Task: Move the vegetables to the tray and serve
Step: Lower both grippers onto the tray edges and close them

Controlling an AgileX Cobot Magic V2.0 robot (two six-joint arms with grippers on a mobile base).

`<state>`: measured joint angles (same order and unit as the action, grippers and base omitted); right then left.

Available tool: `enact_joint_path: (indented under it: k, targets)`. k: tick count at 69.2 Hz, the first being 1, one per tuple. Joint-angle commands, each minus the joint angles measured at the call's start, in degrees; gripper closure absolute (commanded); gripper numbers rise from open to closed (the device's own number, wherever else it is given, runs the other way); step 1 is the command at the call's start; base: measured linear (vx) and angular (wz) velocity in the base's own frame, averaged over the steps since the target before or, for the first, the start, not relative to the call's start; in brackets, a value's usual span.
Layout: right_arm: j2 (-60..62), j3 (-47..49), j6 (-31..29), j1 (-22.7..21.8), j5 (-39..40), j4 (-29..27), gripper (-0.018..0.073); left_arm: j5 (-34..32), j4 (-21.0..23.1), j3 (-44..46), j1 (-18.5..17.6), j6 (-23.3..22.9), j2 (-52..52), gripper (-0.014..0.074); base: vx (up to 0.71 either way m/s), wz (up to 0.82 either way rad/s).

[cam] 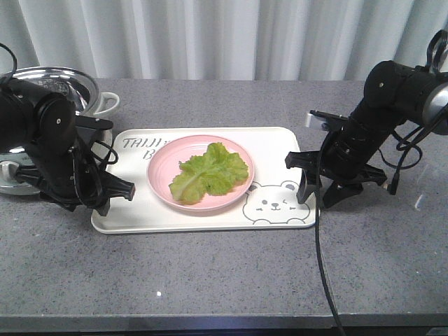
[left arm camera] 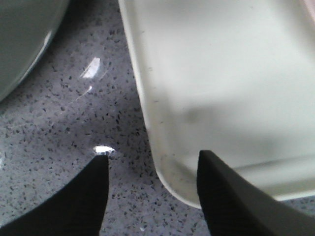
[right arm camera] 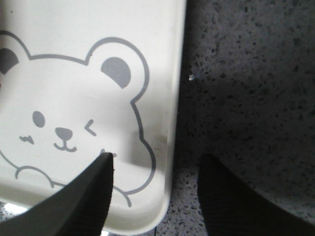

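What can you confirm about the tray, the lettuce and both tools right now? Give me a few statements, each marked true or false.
1. The vegetables lie on the pink plate, which sits on the tray. True.
2. The left tool is shut on the tray rim. False: it is open, straddling the rim near a corner.
3. The right tool is open, straddling the tray rim beside the bear face. True.
4. The metal pot stands on the tray. False: it stands off the tray, on the counter, behind the left arm.
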<state>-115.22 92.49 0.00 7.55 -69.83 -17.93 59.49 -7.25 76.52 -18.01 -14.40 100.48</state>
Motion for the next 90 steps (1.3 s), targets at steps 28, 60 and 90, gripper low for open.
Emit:
enact_joint_path:
  k: [28,60,90]
  targets:
    - [2.0,1.2,-0.7,0.0,1.5,-0.7,0.0181,-2.5,1.5,1.2,0.2,-0.8,-0.4,0.0200,0.00,0.00]
    - [1.8,1.2,-0.9,0.0,2.7,-0.5,0.0246,-2.4,1.8,1.2,0.2,-0.9,2.3,0.0272,0.00,0.00]
    - [1.8,1.2,-3.3,0.0,2.7,-0.8,0.0569,-2.7,3.2,1.2,0.2,2.7,2.5,0.0605,0.00,0.00]
